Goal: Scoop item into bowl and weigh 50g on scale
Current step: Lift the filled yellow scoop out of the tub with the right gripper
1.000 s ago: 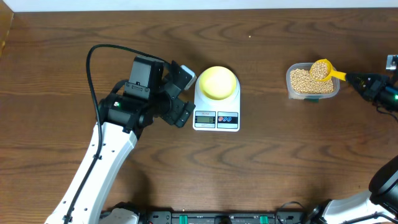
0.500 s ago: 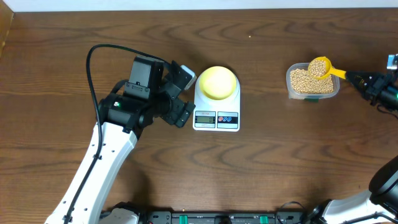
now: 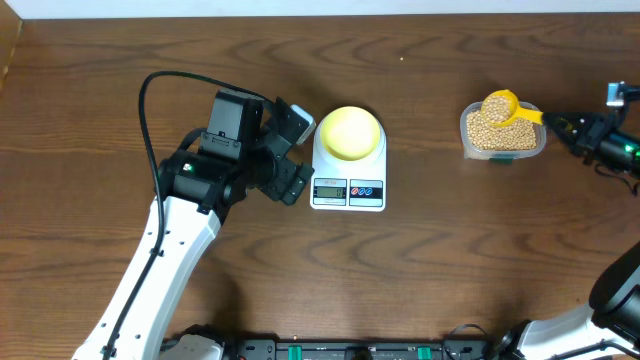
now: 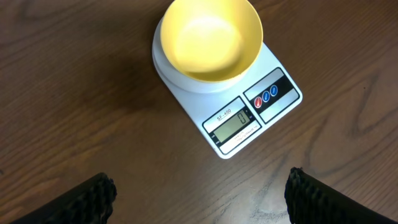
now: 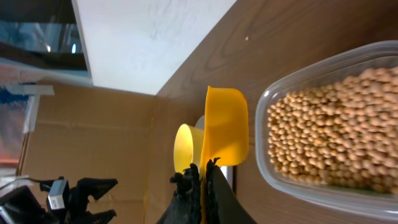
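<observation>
1. The right gripper (image 3: 562, 124) is clamped tight on the thin handle of the scoop (image 3: 499, 106); the loaded scoop hangs over the clear tub (image 3: 503, 152) at the right end of the table (image 3: 450, 260).
2. The beans (image 3: 490, 134) sit in two places: most in the tub, a heap in the scoop; none show in the bowl (image 3: 349, 131).
3. The bowl stands on the scale (image 3: 348, 190), well apart from the tub; the display appears to read zero.
4. The left gripper (image 4: 202, 199) holds nothing; its jaws stand wide just beside the scale.
5. Handling, as a judgement: the beans are small, hard, round and light, so they will roll and bounce at any tilt; the scoop wants carrying level and slowly.
6. The grip belongs on the handle, well back from the cup; the pour should go in small trickles, since the light bowl could shift on the scale.
</observation>
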